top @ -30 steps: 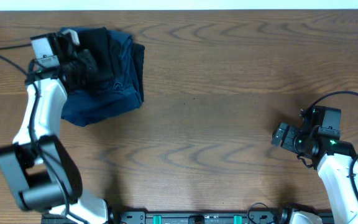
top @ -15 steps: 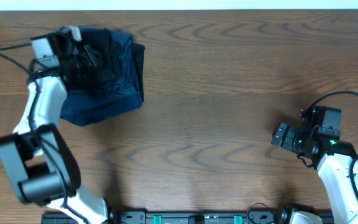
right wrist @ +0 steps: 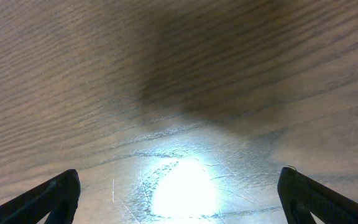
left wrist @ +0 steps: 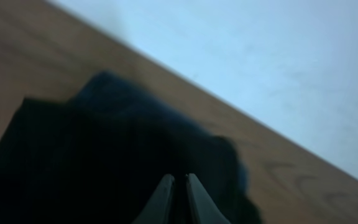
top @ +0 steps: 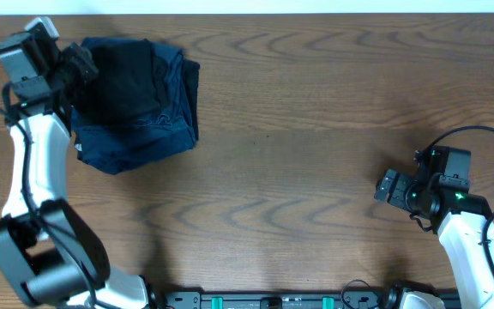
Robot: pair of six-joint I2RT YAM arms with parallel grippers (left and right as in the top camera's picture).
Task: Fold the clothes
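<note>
1. The left arm [top: 34,163] rises along the left edge of the wooden worktop [top: 316,103]. Its wrist is near the far left corner.
2. The left jaws are closed. In the left wrist view the two fingers [left wrist: 163,198] lie almost tip to tip with only a thin dark slit between them. No fabric shows pinched there, though that view is blurred. From overhead the jaws sit at the upper left edge of the clothes pile, pointing toward it. Whether they touch the cloth cannot be told.
3. The black T-shirt [top: 127,77] lies crumpled on top of a dark blue folded stack [top: 148,142] in the far left part of the worktop. It covers the stack's upper and left portion. Blue cloth shows along the near edge and in a strip on the right side.
4. In the left wrist view the T-shirt [left wrist: 73,162] is a dark mound filling the lower left. Beyond it are a band of wood and a pale wall [left wrist: 260,62].
5. The middle of the worktop is bare wood grain.
6. The right arm [top: 470,245] stands at the near right, well apart from the pile.
7. The right jaws are spread wide and hold nothing. In the right wrist view one finger [right wrist: 48,198] sits in each bottom corner. Between them is bare wood with a bright glare patch [right wrist: 182,186].
</note>
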